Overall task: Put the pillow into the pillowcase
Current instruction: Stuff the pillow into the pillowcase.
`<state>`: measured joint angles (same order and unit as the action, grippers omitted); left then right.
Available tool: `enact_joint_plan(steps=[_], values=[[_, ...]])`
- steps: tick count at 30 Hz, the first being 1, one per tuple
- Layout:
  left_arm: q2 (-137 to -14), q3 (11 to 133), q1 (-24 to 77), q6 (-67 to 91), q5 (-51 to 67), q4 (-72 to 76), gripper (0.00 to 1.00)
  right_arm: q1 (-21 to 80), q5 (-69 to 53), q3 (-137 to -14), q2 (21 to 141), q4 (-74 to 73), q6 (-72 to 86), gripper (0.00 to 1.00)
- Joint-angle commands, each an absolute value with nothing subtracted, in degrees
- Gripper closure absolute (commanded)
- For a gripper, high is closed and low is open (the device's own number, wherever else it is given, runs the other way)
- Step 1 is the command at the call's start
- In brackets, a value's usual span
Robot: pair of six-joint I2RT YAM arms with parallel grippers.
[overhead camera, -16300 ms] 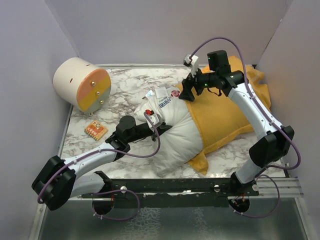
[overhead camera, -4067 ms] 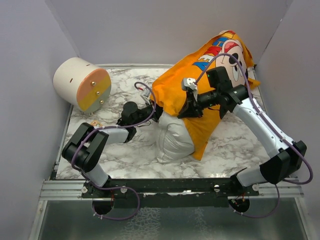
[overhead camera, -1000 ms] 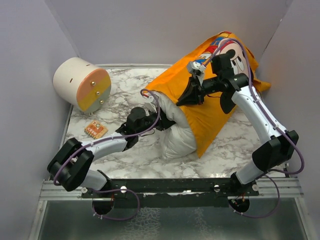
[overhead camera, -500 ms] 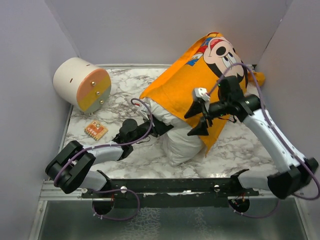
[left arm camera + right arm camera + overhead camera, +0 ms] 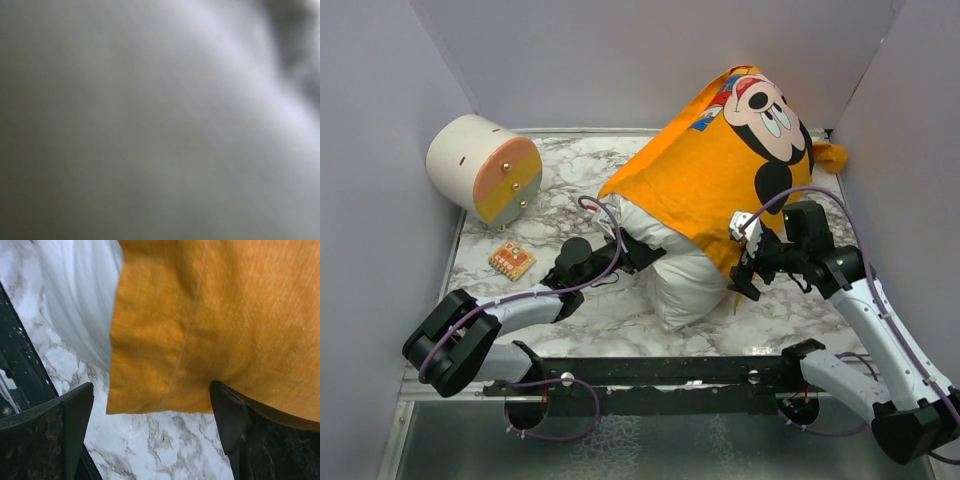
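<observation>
The plump white pillow (image 5: 685, 285) stands half inside the orange-yellow Mickey Mouse pillowcase (image 5: 720, 170) on the marble bench (image 5: 600, 320). The left hand (image 5: 632, 256), clenched, presses against the pillow. The right hand (image 5: 745, 280) gapes empty. It should pinch the case's low edge and pull down gently.

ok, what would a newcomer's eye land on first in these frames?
The orange-yellow pillowcase with its big Mickey Mouse face, heaped up at back right over the white pillow, whose near end bulges out at centre. The right gripper stands open at the case's lower corner, and the left gripper is shut, pressed into the pillow's left side. A cream-and-orange cylinder lies back left.
</observation>
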<state>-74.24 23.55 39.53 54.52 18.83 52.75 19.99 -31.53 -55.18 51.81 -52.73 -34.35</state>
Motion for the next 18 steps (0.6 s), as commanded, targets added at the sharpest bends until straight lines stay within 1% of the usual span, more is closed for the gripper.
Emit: enact_joint_plan(steps=[1, 3, 4, 6, 8, 9, 10, 11, 12, 14, 16, 18], values=[[-72.0, 27.1, 40.7, 54.5, 20.1, 58.6, 1.0, 19.5, -22.6, -53.4, 53.1, -49.7, -32.8, 0.0], [-72.6, 28.2, 41.0, 54.1, 20.7, 58.2, 1.0, 19.7, -21.4, -53.3, 54.6, -48.2, -32.2, 0.0], [-72.9, 28.6, 41.2, 54.0, 20.9, 58.1, 1.0, 19.7, -20.8, -53.4, 55.2, -47.5, -31.9, 0.02], [-73.2, 29.1, 41.2, 53.7, 21.1, 58.0, 1.0, 19.7, -20.3, -53.8, 55.8, -46.5, -31.3, 0.16], [-73.1, 29.2, 41.2, 53.1, 21.1, 57.2, 1.0, 19.7, -21.4, -54.6, 55.9, -46.2, -30.9, 0.36], [-72.9, 29.3, 41.2, 52.6, 21.1, 56.6, 1.0, 19.6, -22.1, -55.1, 55.9, -46.2, -30.9, 0.5], [-72.8, 29.5, 41.2, 52.1, 21.1, 55.9, 1.0, 19.7, -22.6, -55.8, 56.0, -46.4, -31.0, 0.65], [-72.8, 29.8, 41.2, 51.4, 21.1, 55.1, 1.0, 19.7, -23.2, -56.5, 56.1, -46.9, -31.2, 0.77], [-72.8, 30.2, 41.2, 50.6, 21.1, 54.2, 1.0, 19.7, -24.4, -57.5, 56.1, -47.5, -31.7, 0.86], [-73.0, 31.2, 41.1, 49.1, 21.4, 52.4, 1.0, 19.7, -29.7, -60.3, 56.0, -49.9, -33.1, 0.94], [-73.7, 32.4, 40.8, 47.7, 21.9, 51.3, 1.0, 19.7, -39.6, -64.7, 56.8, -53.0, -35.6, 0.98], [-75.0, 34.1, 40.3, 47.0, 22.8, 51.3, 1.0, 19.7, -50.8, -71.2, 59.7, -55.0, -37.6, 0.99]])
